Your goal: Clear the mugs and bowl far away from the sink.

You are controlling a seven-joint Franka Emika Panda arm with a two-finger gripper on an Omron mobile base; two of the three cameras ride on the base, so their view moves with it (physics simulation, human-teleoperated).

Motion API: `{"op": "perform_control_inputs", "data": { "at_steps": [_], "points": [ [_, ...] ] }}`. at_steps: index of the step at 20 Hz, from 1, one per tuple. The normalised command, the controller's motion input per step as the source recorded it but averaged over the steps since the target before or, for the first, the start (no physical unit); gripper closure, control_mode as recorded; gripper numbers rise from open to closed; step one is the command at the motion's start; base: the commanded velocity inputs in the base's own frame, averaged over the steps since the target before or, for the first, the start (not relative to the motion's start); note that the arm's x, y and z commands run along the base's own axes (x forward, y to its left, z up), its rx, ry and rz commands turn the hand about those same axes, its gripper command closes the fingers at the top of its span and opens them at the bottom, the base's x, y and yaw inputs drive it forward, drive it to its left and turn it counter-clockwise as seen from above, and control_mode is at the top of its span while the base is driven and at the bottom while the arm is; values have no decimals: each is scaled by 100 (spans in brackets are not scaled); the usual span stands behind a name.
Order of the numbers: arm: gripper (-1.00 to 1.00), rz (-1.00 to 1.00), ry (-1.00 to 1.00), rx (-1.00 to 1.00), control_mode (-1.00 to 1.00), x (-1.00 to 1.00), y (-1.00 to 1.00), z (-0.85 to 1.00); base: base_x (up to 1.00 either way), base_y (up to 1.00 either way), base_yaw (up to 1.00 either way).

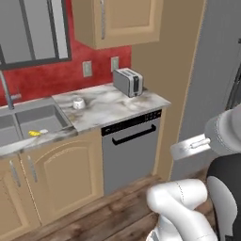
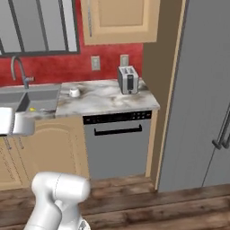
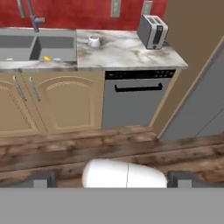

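A squat white mug (image 1: 78, 102) (image 2: 74, 92) (image 3: 94, 41) stands on the marble counter just right of the sink (image 1: 40, 120) (image 2: 40, 99) (image 3: 39, 46). The bowl is out of view. My gripper (image 3: 111, 180) hangs high above the wooden floor, well back from the counter. It is open wide, with its dark fingertips (image 3: 41, 179) far apart and nothing between them. The hand shows as a pale block at mid right in the left base view and at mid left in the right base view.
A grey toaster (image 1: 128, 82) (image 2: 128, 79) (image 3: 152, 31) sits at the counter's back right. A small yellow item (image 1: 34, 133) (image 3: 46, 57) lies in the sink basin. Below the counter is a dishwasher (image 1: 132, 150) (image 2: 117, 143), and a tall grey fridge (image 2: 202, 90) stands to the right.
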Motion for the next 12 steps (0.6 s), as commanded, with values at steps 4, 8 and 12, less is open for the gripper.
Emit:
{"op": "perform_control_inputs", "data": {
  "at_steps": [4, 8, 12],
  "points": [
    [-100, 0, 0, 0, 100, 0, 0, 0, 74, 46, -1],
    [-100, 0, 0, 0, 100, 0, 0, 0, 63, 77, -5],
    [-100, 0, 0, 0, 100, 0, 0, 0, 7, 29, -2]
  ]
}}
